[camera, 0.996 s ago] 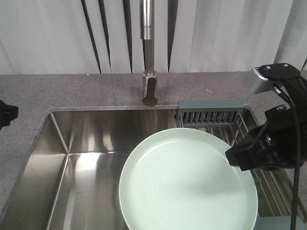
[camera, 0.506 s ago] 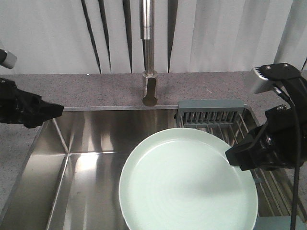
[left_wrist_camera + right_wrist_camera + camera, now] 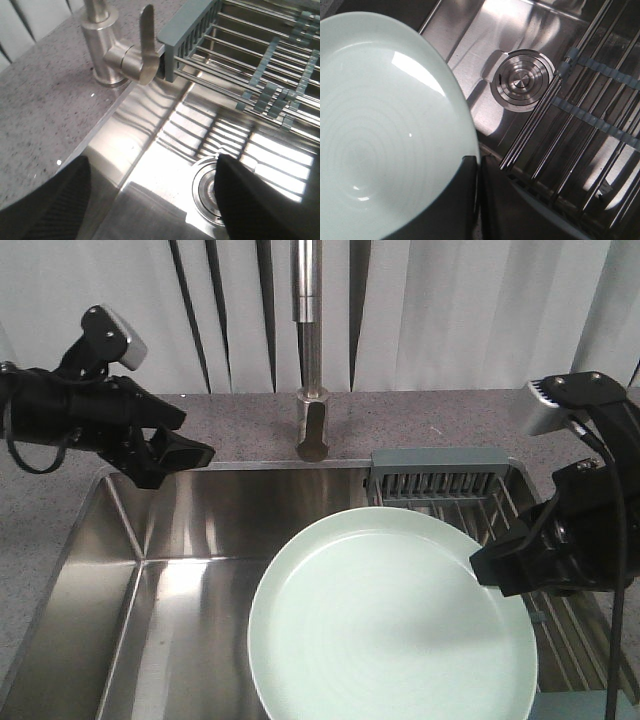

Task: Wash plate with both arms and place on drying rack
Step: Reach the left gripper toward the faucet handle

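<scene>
Holding the plate (image 3: 390, 625) by its right edge, we had our right gripper (image 3: 497, 570) pinched on the rim. In the right wrist view, the two dark fingers (image 3: 455, 210) were pressed close together with the edge of the plate (image 3: 385, 130) between them.

The plate was round and pale green. It was held up over the right part of the sink (image 3: 190, 530), with its face up. Its near edge was cut off by the picture.

The drying rack (image 3: 440, 480) sat just beside the plate, over the right end of the sink. It had long steel bars and a grey-blue end piece. The round drain (image 3: 522, 80) showed down in the sink, between the plate's edge and the bars of the rack (image 3: 585, 95).

Our left gripper (image 3: 188, 455) hung over the back left corner of the sink, well apart from the plate. Its two fingers (image 3: 50, 205) were spread wide. In the left wrist view we saw only the shiny sink and the drain (image 3: 207, 192) between them.

That gripper pointed toward the tap (image 3: 310, 350). The tap stood on the grey counter (image 3: 220, 420) behind the sink. A small grey camera box (image 3: 118, 337) sat on top of the left arm. White curtains (image 3: 450, 310) hung behind the counter.
</scene>
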Tool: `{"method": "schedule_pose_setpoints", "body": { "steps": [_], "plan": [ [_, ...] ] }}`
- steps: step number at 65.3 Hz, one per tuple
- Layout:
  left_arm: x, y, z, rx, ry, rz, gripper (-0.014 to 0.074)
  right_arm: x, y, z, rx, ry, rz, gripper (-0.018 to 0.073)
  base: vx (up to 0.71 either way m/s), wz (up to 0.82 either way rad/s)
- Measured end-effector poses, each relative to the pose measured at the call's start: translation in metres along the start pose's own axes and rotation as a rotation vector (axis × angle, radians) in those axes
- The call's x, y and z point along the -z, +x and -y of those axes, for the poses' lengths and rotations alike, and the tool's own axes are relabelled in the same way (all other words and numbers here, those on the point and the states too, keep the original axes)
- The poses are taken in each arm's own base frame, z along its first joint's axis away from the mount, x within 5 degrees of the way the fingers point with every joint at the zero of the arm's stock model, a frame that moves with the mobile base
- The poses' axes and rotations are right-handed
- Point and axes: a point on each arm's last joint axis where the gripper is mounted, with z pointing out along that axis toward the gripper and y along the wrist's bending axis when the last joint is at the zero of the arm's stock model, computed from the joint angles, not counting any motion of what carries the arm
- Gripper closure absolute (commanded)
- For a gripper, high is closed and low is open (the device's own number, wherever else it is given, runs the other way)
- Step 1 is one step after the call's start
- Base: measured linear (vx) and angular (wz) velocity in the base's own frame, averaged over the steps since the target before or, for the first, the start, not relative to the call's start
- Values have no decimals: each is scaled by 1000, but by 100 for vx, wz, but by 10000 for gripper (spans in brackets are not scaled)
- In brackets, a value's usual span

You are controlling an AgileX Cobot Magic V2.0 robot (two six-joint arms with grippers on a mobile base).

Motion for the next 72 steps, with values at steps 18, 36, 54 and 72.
{"method": "schedule_pose_setpoints", "body": {
  "steps": [18, 36, 54, 72],
  "plan": [
    [-42, -18, -12, -103, 118, 11, 101, 0, 0, 0, 0, 0, 0, 568, 0, 0],
    [-86, -26, -25, -131, 160, 29, 101, 0, 0, 0, 0, 0, 0, 568, 0, 0],
    [-124, -40, -29, -187, 185, 59, 101, 0, 0, 0, 0, 0, 0, 568, 0, 0],
    [-142, -49, -23, -217, 209, 80, 101, 0, 0, 0, 0, 0, 0, 568, 0, 0]
  ]
}}
